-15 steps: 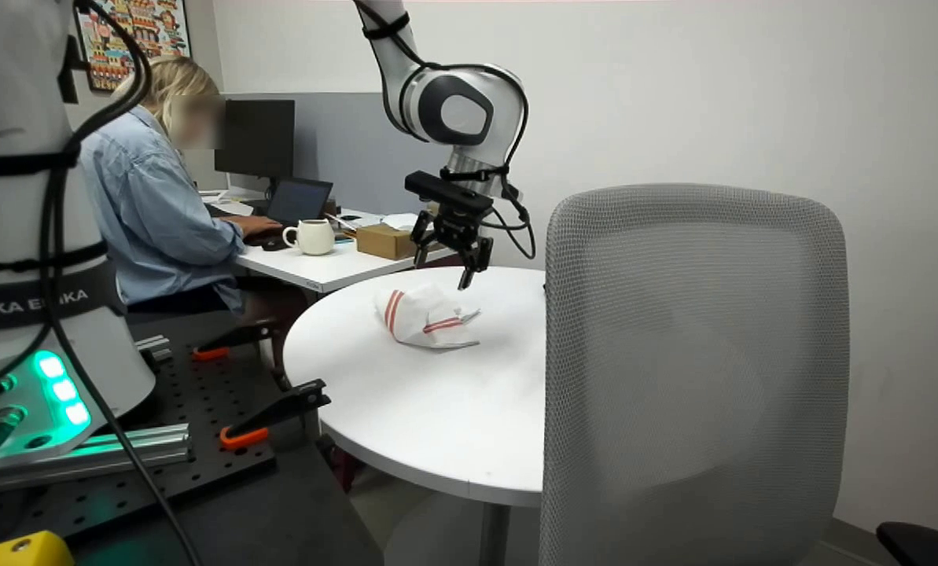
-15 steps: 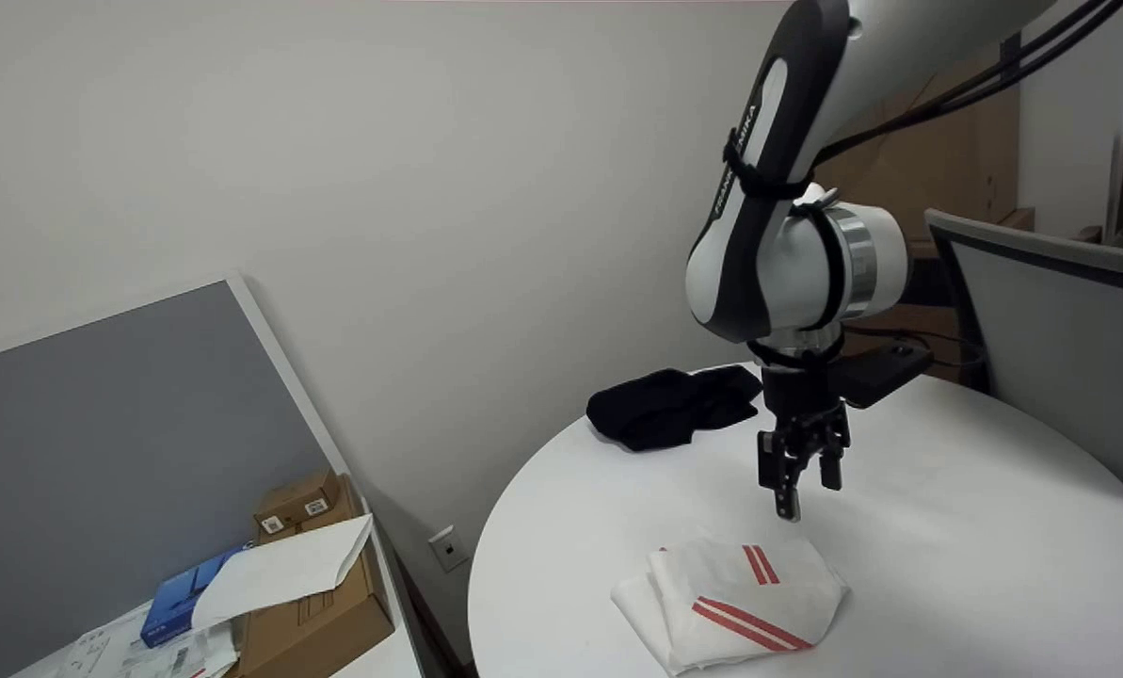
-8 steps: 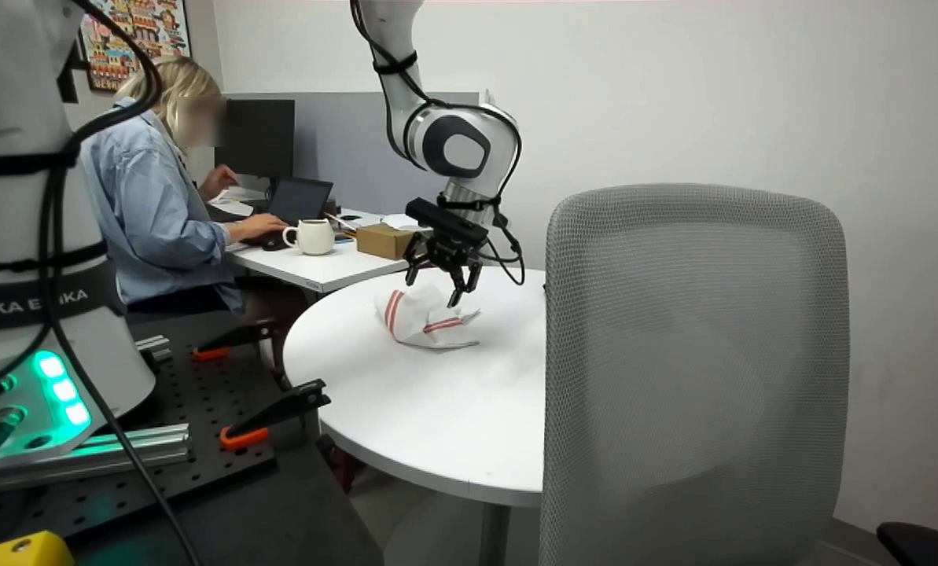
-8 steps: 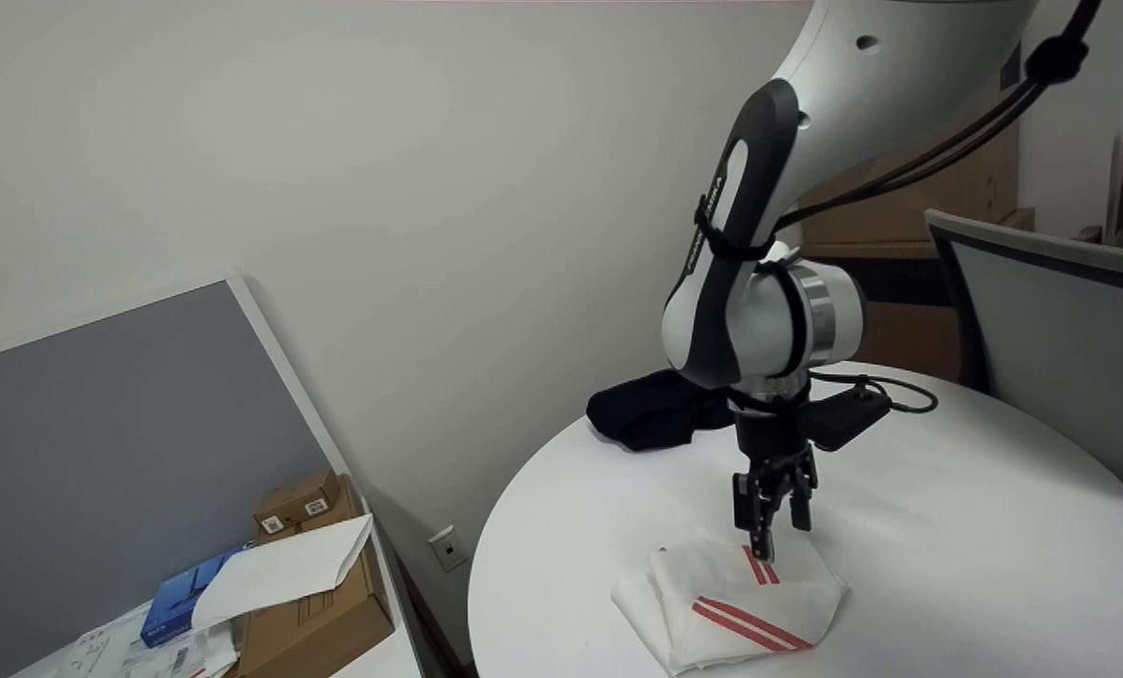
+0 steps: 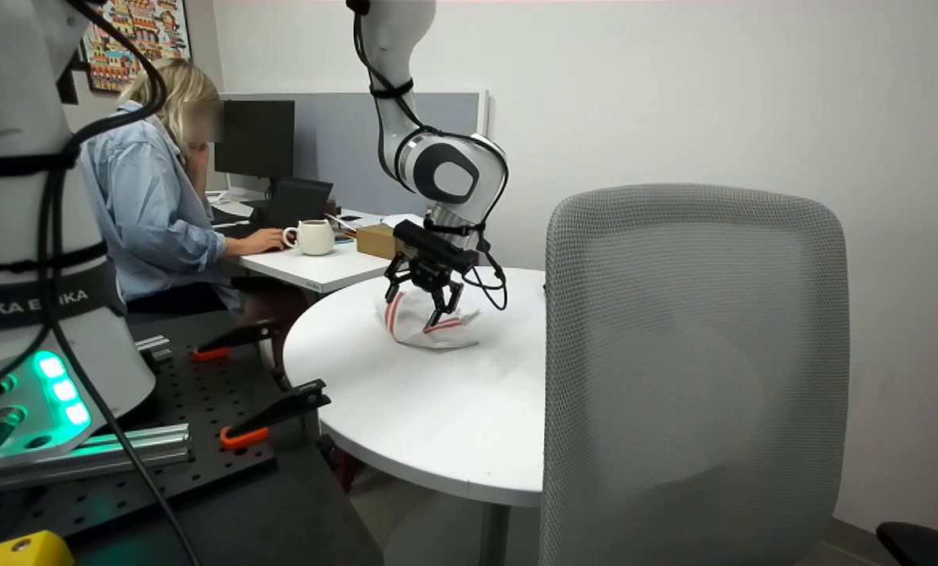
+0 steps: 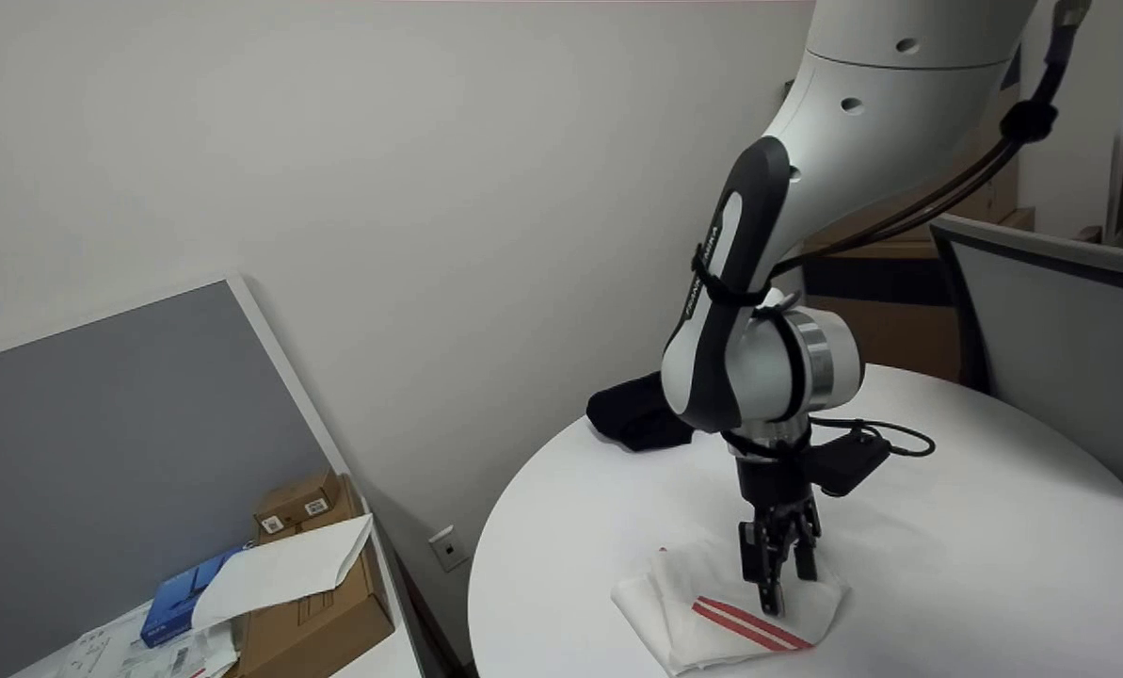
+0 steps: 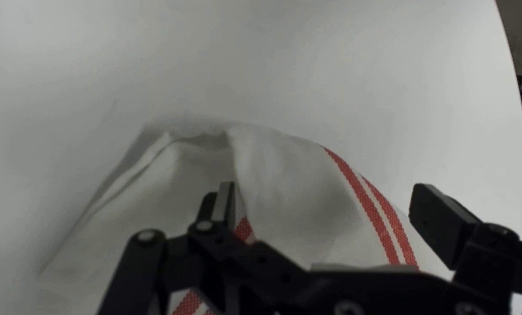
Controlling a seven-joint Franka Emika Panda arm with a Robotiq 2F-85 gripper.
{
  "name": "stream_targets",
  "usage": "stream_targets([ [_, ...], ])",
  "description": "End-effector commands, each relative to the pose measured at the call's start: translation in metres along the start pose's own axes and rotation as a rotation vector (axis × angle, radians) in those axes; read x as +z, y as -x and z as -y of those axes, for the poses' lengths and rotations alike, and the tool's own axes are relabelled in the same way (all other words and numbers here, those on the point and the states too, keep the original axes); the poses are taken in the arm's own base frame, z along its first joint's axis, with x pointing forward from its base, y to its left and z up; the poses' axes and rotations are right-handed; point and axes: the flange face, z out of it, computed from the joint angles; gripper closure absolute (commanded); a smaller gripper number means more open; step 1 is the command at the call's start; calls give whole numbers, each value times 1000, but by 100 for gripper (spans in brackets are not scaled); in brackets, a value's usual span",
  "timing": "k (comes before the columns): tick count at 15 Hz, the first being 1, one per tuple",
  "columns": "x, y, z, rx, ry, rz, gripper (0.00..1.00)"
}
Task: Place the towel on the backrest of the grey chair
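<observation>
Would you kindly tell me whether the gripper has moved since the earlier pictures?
Yes: in an exterior view, the gripper has moved down toward the towel and away from the grey chair.

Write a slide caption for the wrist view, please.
Open gripper over a red-striped towel on a white table.

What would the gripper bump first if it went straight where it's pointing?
Probably the striped towel, then the white table underneath. The gripper points down at the towel, but I can't tell whether it's touching.
</observation>
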Motion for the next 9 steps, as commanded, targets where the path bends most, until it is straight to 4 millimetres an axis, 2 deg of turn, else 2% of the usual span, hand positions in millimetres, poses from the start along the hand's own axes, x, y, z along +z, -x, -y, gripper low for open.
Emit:
stream_targets([
  [1,14,4,-1,-26,-11,28,0],
  [3,18,5,-3,-27,-8,37,1],
  [4,20,6,-5,-24,-7,38,23],
  [6,22,7,-7,-20,-7,37,29],
  [9,22,9,-6,-23,-4,42,52],
])
